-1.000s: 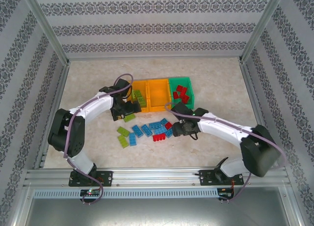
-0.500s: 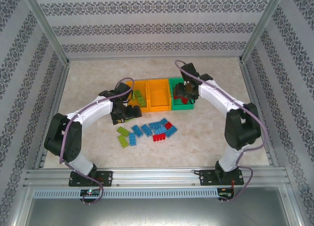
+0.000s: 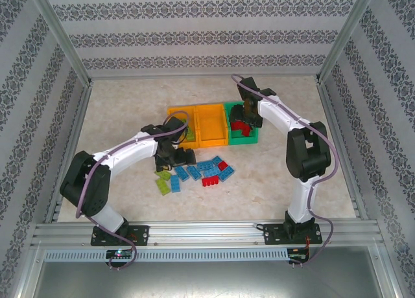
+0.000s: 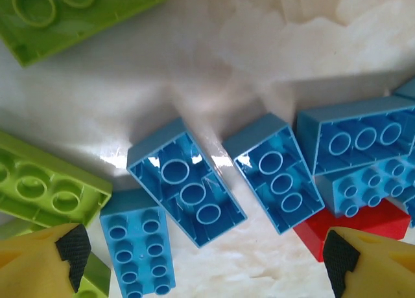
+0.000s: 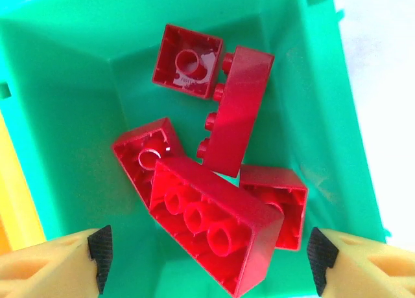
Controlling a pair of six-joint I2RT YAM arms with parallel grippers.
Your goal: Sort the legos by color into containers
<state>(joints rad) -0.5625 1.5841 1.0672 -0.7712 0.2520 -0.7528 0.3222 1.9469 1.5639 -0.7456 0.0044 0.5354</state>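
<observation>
left gripper (image 4: pixel 206 251): jaws apart, nothing held, hovering low over the loose pile (image 3: pixel 194 171). At 12 from the gap lies an upside-down blue brick (image 4: pixel 188 193), diagonal, hollow side up. A studded blue brick (image 4: pixel 137 249) is just beside it at 8 and a second upturned blue brick (image 4: pixel 279 180) is near it at 3. My read: the step is a blue pick. Take the diagonal one. Rotate the wrist so the pads (image 4: pixel 70 246) square up on its long walls, then drop straight down, or a finger will likely land on a neighbour and shove it. Leave the lime brick (image 4: pixel 45 184) at 9 and the red brick (image 4: pixel 363 228) at 4 outside the bite. Blue probably goes to the middle orange bin (image 3: pixel 213 126), which looks bare; lime pieces sit in the left orange bin (image 3: pixel 176 110). right gripper (image 5: pixel 209 256): jaws apart, empty, over the green bin (image 5: pixel 58 116) holding the red bricks (image 5: pixel 220 227). That is well apart from the left arm's likely path, so clash risk is low.
</observation>
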